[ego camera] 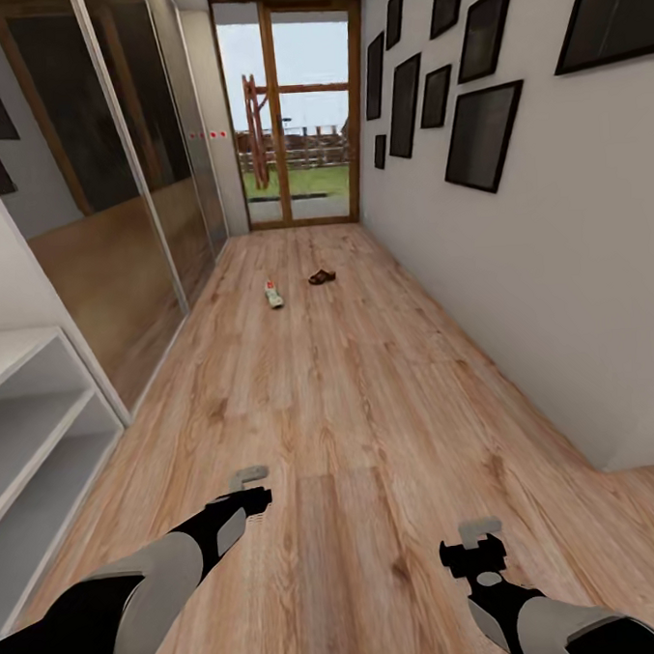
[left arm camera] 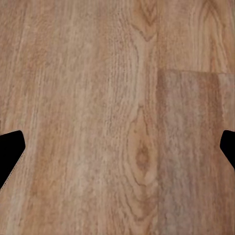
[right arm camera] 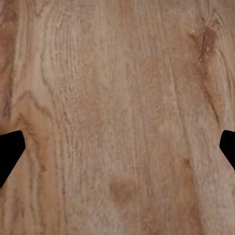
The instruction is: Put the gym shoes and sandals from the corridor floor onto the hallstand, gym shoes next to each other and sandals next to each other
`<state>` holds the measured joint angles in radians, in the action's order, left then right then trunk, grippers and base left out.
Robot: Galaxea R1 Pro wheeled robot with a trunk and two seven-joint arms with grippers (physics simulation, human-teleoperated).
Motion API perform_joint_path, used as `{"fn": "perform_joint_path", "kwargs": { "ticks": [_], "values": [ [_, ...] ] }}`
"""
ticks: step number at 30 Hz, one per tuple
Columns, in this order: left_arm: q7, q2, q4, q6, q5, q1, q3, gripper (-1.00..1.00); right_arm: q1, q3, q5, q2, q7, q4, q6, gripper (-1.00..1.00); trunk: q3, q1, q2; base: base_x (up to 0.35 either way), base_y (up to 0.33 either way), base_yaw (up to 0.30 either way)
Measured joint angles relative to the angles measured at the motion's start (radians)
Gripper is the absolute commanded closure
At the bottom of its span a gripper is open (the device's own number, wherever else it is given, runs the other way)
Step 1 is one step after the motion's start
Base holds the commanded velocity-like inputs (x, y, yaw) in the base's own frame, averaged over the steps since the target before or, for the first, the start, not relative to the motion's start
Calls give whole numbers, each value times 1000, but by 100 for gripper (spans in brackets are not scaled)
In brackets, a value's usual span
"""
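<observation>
Head view looks down a long corridor. At far left stands the white hallstand (ego camera: 27, 403), its shelves bare of shoes. The left gripper (ego camera: 248, 487) hangs low over the corridor floor (ego camera: 350, 393), jaws apart and holding nothing, likely carried so while the robot travels. Far ahead, near the glass door (ego camera: 290, 116), lie one gym shoe (ego camera: 273, 293) and, just to its right, one brown sandal (ego camera: 322, 277), apart from each other; the other two are unseen. The right gripper (ego camera: 479, 542) hangs likewise, jaws apart, empty. Nine dark frames (ego camera: 482, 134) line the right wall.
</observation>
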<state>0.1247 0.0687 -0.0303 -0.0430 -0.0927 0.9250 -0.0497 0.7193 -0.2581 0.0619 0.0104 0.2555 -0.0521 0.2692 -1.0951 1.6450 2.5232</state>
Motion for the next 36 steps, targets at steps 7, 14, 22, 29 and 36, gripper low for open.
{"fn": "perform_joint_path", "kwargs": {
  "ticks": [7,14,22,29,36],
  "values": [
    [-1,0,0,0,0,0,0,-100,0,0,0,-20,1,0,0,-100,0,0,0,350,0,0],
    [-1,0,0,0,0,0,0,-100,0,-1,-2,-25,1,1,1,-100,0,0,0,350,0,0],
    [-1,0,0,0,0,0,0,-100,0,-1,-2,-26,1,1,2,-100,0,0,0,350,0,0],
    [-1,0,0,0,0,0,0,-100,0,-2,-2,-26,0,1,2,-100,0,0,0,350,0,0],
    [-1,0,0,0,-1,0,0,-100,0,-2,-2,-26,-1,2,2,-100,0,0,0,350,0,0]
  ]
}}
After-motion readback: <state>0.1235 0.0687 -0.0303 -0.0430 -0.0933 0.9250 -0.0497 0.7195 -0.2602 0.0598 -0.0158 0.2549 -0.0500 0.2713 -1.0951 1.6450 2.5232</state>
